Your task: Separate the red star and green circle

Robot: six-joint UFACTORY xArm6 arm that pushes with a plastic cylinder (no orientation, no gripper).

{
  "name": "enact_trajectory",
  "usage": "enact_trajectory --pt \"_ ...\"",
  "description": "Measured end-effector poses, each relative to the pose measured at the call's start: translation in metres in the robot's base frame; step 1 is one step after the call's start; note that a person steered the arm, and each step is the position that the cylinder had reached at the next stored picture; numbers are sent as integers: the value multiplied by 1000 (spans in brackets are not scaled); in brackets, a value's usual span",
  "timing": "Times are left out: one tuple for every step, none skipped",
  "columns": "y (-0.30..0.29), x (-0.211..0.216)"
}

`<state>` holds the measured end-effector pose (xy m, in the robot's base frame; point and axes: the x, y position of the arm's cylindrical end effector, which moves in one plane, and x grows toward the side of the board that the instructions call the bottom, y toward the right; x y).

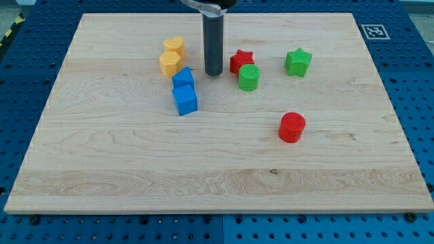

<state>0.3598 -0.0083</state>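
The red star (240,61) lies in the upper middle of the board, and the green circle (249,77) touches its lower right side. My tip (213,73) rests on the board just to the left of the red star, a small gap away from it. The dark rod rises straight up from the tip to the view's top.
A green star (298,62) lies right of the pair. A red circle (292,127) lies lower right. Two blue blocks (184,91) sit left of my tip, with two yellow blocks (172,55) above them. The wooden board (217,183) sits on a blue perforated table.
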Motion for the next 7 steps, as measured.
enact_trajectory --pt "21 -4" --pt "51 -4" --pt "61 -4" --pt "33 -3" --pt "27 -2" --pt "42 4" --pt "61 14"
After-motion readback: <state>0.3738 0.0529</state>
